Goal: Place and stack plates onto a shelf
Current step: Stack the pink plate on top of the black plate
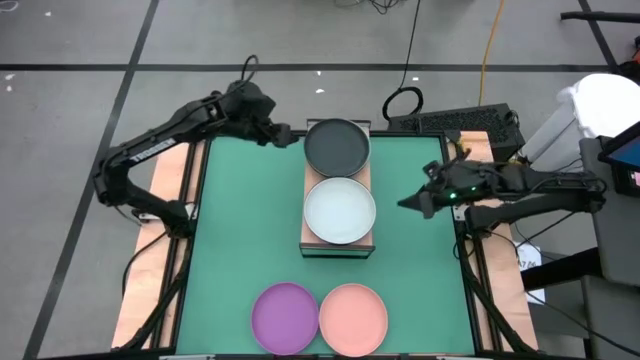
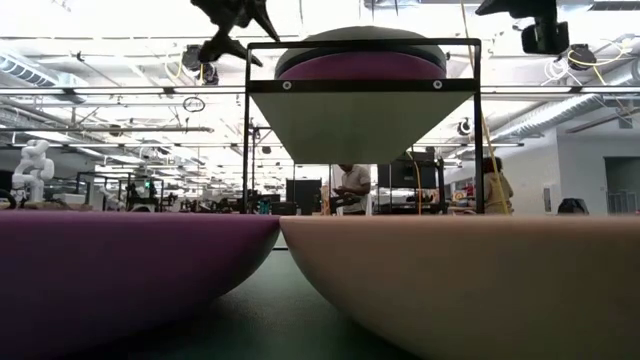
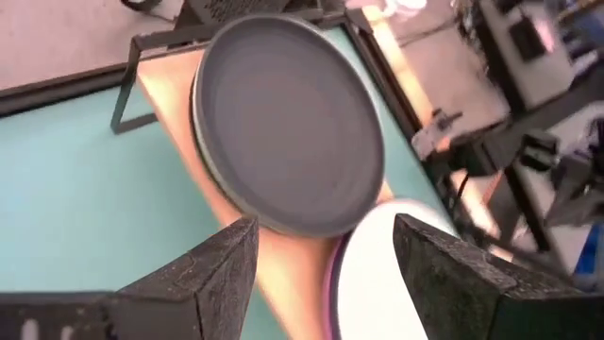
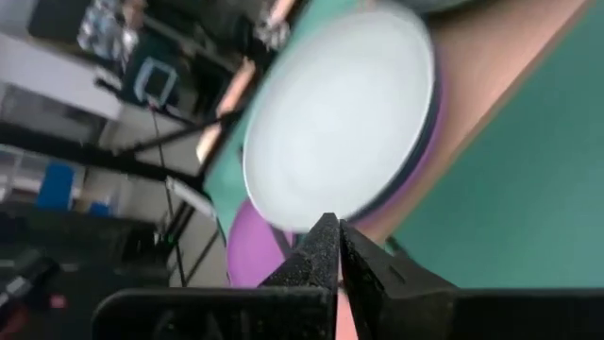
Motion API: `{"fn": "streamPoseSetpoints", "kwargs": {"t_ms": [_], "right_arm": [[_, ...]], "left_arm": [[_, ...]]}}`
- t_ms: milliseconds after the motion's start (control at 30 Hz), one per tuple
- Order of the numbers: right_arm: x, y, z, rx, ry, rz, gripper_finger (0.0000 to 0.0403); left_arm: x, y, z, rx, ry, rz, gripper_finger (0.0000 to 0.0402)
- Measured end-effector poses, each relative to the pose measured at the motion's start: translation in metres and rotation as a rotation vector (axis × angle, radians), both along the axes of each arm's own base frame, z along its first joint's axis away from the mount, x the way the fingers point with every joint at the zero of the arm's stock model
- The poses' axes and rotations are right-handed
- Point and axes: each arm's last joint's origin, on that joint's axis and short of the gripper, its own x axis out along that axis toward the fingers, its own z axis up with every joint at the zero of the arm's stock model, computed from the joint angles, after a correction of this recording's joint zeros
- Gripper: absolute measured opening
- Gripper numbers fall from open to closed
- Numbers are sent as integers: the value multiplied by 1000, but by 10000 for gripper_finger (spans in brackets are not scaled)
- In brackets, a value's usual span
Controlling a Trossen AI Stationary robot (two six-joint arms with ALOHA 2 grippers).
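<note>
The wooden shelf (image 1: 309, 182) stands mid-table on a black frame. On its far end rests a dark grey plate (image 1: 337, 146) (image 3: 288, 123), topping a stack. On its near end a whitish-blue plate (image 1: 340, 210) (image 4: 340, 123) lies on a purple plate (image 4: 427, 142) (image 2: 360, 68). A second purple plate (image 1: 285, 318) and a pink plate (image 1: 353, 318) sit on the green mat by the near edge. My left gripper (image 1: 290, 135) (image 3: 326, 274) hovers open just left of the dark plate. My right gripper (image 1: 408, 203) (image 4: 336, 250) is shut, to the right of the whitish-blue plate.
The green mat (image 1: 240, 220) lies bare on both sides of the shelf. Wooden table strips (image 1: 165, 180) and black frame rails flank the mat. A keyboard (image 1: 470, 122) and cables sit past the far right corner. People stand in the room behind.
</note>
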Motion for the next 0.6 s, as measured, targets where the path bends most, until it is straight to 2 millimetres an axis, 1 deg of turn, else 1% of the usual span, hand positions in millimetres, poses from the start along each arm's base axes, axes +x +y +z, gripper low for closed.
{"fn": "streamPoseSetpoints", "kwargs": {"t_ms": [100,267,467,600], "right_arm": [[10,8,-6,34,52,49,0],[21,21,-15,63,120,89,0],[24,35,-32,108,291,95,0],[29,47,-40,153,361,94,9]], "left_arm": [[-10,-12,6,16,20,-41,250],[-20,-37,14,41,30,-133,250],[-18,-63,14,97,72,-269,250],[-13,-72,11,150,98,-337,250]]}}
